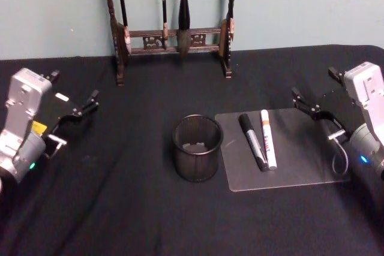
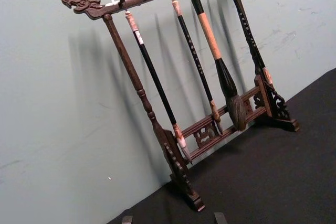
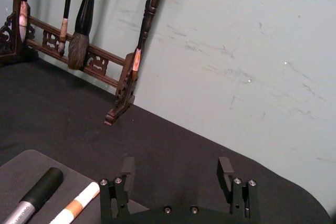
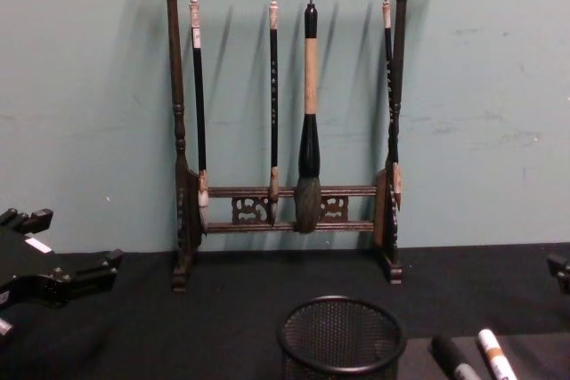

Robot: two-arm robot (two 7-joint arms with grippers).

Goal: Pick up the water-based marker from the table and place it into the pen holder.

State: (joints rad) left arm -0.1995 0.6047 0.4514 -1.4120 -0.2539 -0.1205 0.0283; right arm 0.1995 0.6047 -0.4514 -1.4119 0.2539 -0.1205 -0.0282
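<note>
Right gripper spread, left gripper spread, white cylindrical marker on smooth mat, round wire-mesh pen holder

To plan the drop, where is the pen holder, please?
In the head view the pen holder stands mid-table, just left of the mat, before the brush rack.

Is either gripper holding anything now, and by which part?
Nothing is held: left gripper and right gripper are open and empty; black marker and white marker lie on the mat.
</note>
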